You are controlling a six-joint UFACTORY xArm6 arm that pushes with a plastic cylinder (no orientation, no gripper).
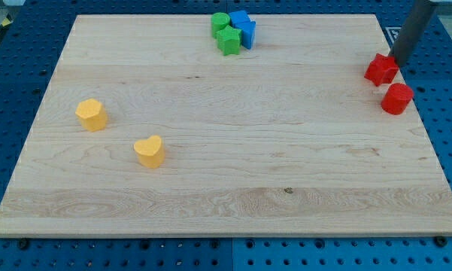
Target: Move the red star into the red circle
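The red star (380, 69) lies near the board's right edge, toward the view's top. The red circle (397, 98), a short round block, sits just below and to the right of it, a small gap apart. My tip (397, 58) comes down from the view's top right and ends right at the star's upper right side, touching or almost touching it.
A cluster of two green blocks (227, 40) and two blue blocks (244, 28) sits at the view's top centre. A yellow hexagon-like block (92, 114) and a yellow heart (149, 151) lie at the left. The wooden board (226, 188) ends close to the red blocks on the right.
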